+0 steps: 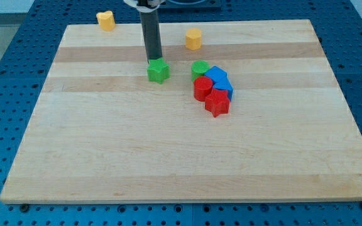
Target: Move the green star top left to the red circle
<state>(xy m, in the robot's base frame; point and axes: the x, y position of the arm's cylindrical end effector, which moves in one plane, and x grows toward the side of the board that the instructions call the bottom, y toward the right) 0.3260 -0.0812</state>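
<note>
- Toward the view's top, left of centre on the bench [105, 157], my tip [154, 59] touches the top edge of the green star [158, 71]; the end effector is a bare rod holding nothing.
- Right of the star, apart from it, the red circle [202, 88] sits clustered with a green circle [200, 68], blue blocks [219, 80] and a red star [217, 103].
- Two yellow blocks [193, 38] lie near the top edge.

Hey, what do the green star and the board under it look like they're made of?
The green star looks like painted wood or matte plastic: flat, even colour, no shine, so I can't tell which. The board looks like unfinished or lightly sealed wood, with pale planks, visible grain and seams. My tip sits at the star's top edge.
</note>
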